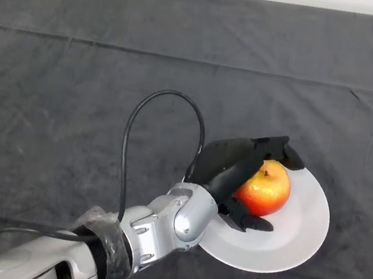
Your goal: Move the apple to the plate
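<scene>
A red and yellow apple (267,189) sits over the left part of a white plate (295,233) at the right of the head view. My left hand (228,163) is black and reaches in from the lower left on a silver-grey arm. Its fingers curl over the top and far side of the apple and its thumb lies under the near side, so the hand is shut on the apple. I cannot tell whether the apple rests on the plate or is held just above it. The hand hides the apple's left side.
A dark grey cloth (74,94) covers the whole table, with a few creases at the far right. The table's far edge runs along the top of the view.
</scene>
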Tool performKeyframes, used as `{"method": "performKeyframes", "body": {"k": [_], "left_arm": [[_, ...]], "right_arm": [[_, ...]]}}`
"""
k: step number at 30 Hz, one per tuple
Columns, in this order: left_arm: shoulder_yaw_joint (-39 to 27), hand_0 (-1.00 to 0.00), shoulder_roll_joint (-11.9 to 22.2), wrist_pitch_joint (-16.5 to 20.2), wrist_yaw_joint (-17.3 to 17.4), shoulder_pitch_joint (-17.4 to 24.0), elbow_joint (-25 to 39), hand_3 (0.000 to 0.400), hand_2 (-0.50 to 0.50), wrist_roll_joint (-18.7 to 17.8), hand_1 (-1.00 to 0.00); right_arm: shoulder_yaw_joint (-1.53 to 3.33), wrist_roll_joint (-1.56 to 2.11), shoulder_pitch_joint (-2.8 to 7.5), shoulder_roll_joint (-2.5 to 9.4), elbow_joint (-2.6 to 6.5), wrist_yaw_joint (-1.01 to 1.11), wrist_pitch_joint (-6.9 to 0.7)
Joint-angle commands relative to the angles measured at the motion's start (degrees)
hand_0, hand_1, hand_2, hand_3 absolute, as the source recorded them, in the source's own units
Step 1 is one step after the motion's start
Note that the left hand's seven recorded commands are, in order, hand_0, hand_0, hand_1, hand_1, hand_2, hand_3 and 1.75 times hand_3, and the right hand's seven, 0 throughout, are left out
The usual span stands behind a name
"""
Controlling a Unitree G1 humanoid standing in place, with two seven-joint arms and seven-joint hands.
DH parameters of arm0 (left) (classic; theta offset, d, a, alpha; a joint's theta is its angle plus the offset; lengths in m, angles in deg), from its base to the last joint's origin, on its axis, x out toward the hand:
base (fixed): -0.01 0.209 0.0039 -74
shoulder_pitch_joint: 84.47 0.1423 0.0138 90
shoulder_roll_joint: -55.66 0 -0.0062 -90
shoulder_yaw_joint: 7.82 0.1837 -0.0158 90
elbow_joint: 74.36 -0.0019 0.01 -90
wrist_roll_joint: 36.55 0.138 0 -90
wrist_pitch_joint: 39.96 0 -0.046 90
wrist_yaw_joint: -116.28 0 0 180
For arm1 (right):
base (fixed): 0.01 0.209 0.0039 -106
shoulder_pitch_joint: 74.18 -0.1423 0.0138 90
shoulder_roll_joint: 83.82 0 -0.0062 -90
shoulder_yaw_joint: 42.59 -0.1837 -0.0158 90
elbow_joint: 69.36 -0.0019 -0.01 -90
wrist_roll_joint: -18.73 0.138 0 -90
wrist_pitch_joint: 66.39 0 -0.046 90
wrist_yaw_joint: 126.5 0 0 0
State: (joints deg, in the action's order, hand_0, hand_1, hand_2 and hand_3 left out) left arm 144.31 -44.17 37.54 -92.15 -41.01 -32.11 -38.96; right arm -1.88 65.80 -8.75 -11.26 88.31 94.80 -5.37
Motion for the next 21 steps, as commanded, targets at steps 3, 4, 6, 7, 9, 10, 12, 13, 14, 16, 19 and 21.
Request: {"method": "performKeyframes", "body": {"k": [3, 4, 6, 7, 9, 10, 12, 13, 14, 16, 19, 21], "left_arm": [[2.0, 0.00, 0.3, -1.1, -0.7, -2.6, -2.8, 0.000, 0.00, -1.6, 0.00], [2.1, 0.00, 0.3, -1.2, -0.7, -2.8, -2.9, 0.000, 0.00, -1.9, 0.00], [2.3, 0.00, 0.3, -1.3, -0.7, -2.9, -3.1, 0.000, 0.00, -2.4, 0.00], [2.4, 0.00, 0.4, -1.4, -0.7, -3.1, -3.1, 0.000, 0.00, -2.6, 0.00], [2.4, 0.00, 0.4, -1.4, -0.7, -3.3, -3.2, 0.000, 0.00, -3.0, 0.00], [2.3, 0.00, 0.5, -1.4, -0.6, -3.4, -3.1, 0.000, 0.00, -3.3, 0.00], [2.1, 0.00, 0.6, -1.5, -0.5, -3.7, -3.0, 0.000, 0.00, -3.7, 0.00], [1.9, 0.00, 0.8, -1.5, -0.4, -3.8, -2.8, 0.000, 0.00, -3.9, 0.00], [1.7, 0.00, 1.0, -1.5, -0.3, -3.9, -2.6, 0.000, 0.00, -4.1, 0.00], [1.0, 0.00, 1.6, -1.5, -0.1, -4.2, -1.9, 0.000, 0.00, -4.4, 0.00], [-0.4, 0.00, 3.0, -1.6, 0.3, -4.4, -0.4, 0.000, 0.00, -4.7, 0.00], [-1.5, 0.00, 4.1, -1.7, 0.6, -4.4, 0.8, 0.000, 0.00, -4.8, 0.00]], "right_arm": [[-0.97, 0.56, -0.14, -1.52, 1.08, 0.54, -0.07], [-0.98, 0.56, -0.15, -1.53, 1.11, 0.56, -0.07], [-0.98, 0.55, -0.16, -1.55, 1.15, 0.58, -0.06], [-0.98, 0.55, -0.17, -1.56, 1.17, 0.60, -0.06], [-0.98, 0.54, -0.18, -1.57, 1.20, 0.62, -0.06], [-0.98, 0.53, -0.19, -1.58, 1.23, 0.63, -0.05], [-0.98, 0.53, -0.20, -1.59, 1.26, 0.65, -0.05], [-0.98, 0.52, -0.20, -1.60, 1.28, 0.66, -0.05], [-0.98, 0.52, -0.21, -1.60, 1.29, 0.67, -0.04], [-0.98, 0.51, -0.22, -1.61, 1.32, 0.69, -0.04], [-0.98, 0.50, -0.23, -1.62, 1.35, 0.71, -0.03], [-0.98, 0.49, -0.23, -1.62, 1.36, 0.72, -0.03]]}}
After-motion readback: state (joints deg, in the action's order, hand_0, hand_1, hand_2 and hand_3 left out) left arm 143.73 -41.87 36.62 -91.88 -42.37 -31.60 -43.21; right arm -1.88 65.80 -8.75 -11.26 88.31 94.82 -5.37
